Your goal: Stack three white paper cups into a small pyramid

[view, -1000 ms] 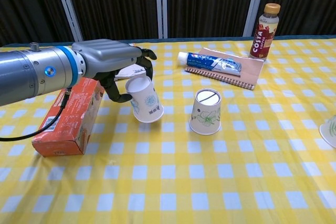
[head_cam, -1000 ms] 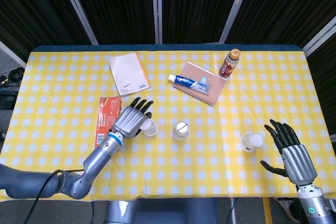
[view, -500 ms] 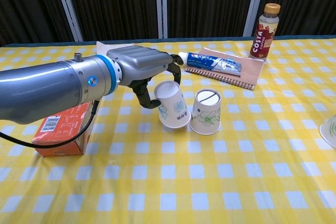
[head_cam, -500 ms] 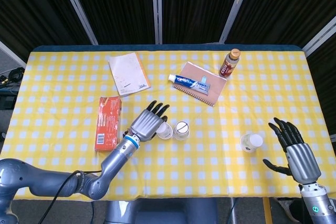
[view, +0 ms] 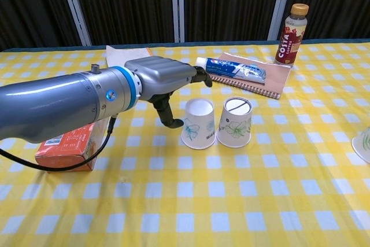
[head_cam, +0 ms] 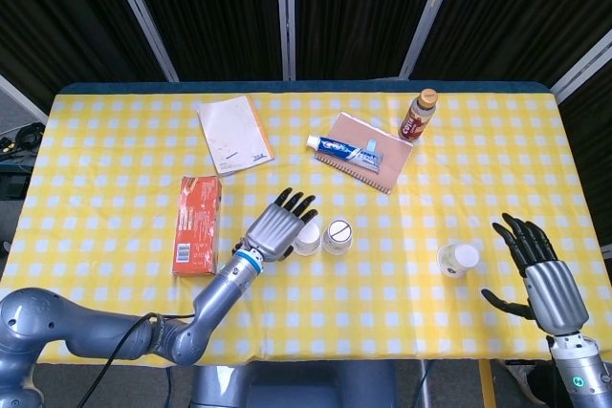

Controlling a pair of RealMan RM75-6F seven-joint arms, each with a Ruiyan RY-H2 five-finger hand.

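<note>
Our left hand point(view: 167, 82) sits just left of the pair of upturned cups, its fingers loose around the left cup point(view: 198, 122); we cannot tell from either view whether the thumb is touching the cup wall or has let go, though the cup looks to stand on the cloth by its own rim. That cup stands bottom-up, touching the middle cup point(view: 236, 121) on its right, so we judge the base row of the pyramid to be just about laid. Our right hand point(head_cam: 545, 279) waits at the near right corner of the table point(head_cam: 115, 131), fingers spread and grasping nothing.

The third cup point(head_cam: 458, 259) stands well apart to the right, close to that right hand, and only its edge shows in the chest view. As we read it, the next move is to draw the left hand clear without nudging the pair, then have the right hand take the third cup and set it bottom-up across the two flat tops, centred over the seam.

Of the near cups, the left carries a blue flower print and the right a green leaf print. Further left lies an orange box point(view: 72, 137) with a barcode on its end; its wording is too small to read. Toward the far side, a toothpaste tube point(view: 234, 68) lies on a notebook point(view: 272, 82), lettering blurred. Farthest right, a brown bottle point(view: 293, 27) reads "COSTA" in part. A paper booklet point(head_cam: 234, 134) lies far left, print illegible.
</note>
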